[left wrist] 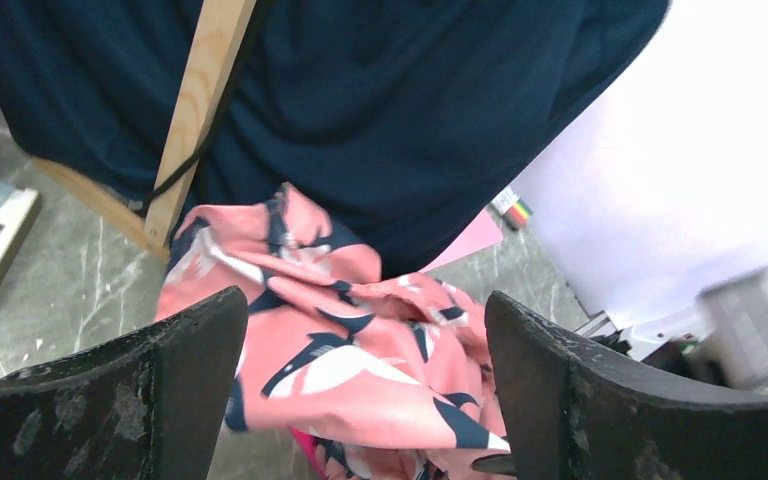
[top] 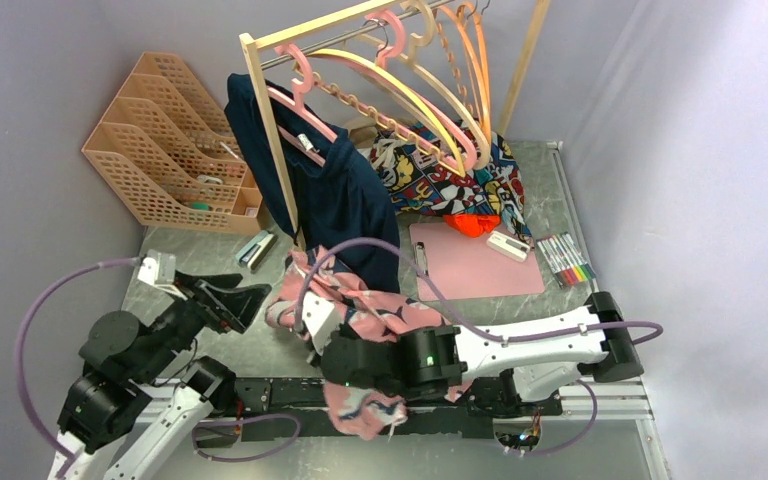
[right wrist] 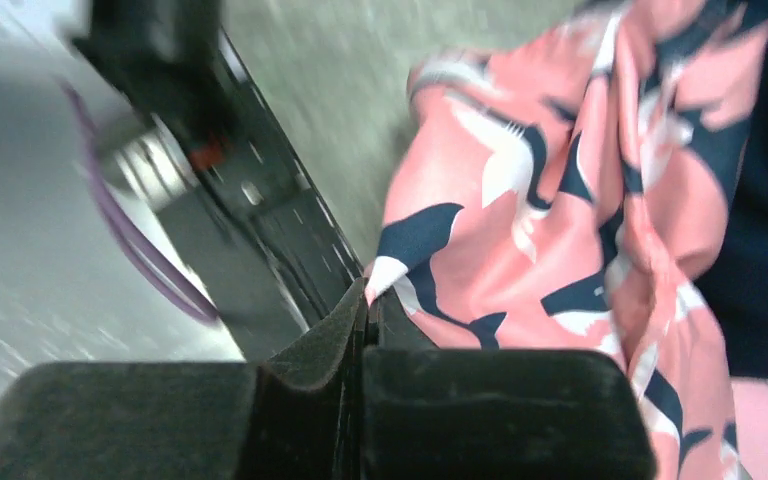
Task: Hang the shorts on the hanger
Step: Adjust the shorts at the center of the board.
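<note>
1. Looking down from the top camera, the shorts (top: 385,300) lie bunched on the tabletop (top: 210,260) in the lower middle of the frame. The right arm (top: 530,345) crosses over them, and a fold reaches past the black rail (top: 280,395) at the bottom. The hanger (top: 410,100) hangs on the wooden rack (top: 270,130) at the top, among pink and orange ones and well apart from the shorts. A navy garment (top: 340,200) hangs between them. A cartoon-print cloth (top: 440,180), pink mat (top: 480,270), markers (top: 565,258), stapler (top: 255,250) and peach file trays (top: 160,140) sit around. The left hand (top: 230,300) stands spread wide just left of the shorts.
2. From the left wrist, the left hand's jaws gape with nothing in them. The shorts fill the lower centre beyond them, with the rack's post and the navy garment behind and a blurred white shape at right.
3. From the right wrist, the right hand (right wrist: 365,310) is clamped on an edge of the shorts at lower centre. The navy garment runs along the right edge and the rail lies at left.
</note>
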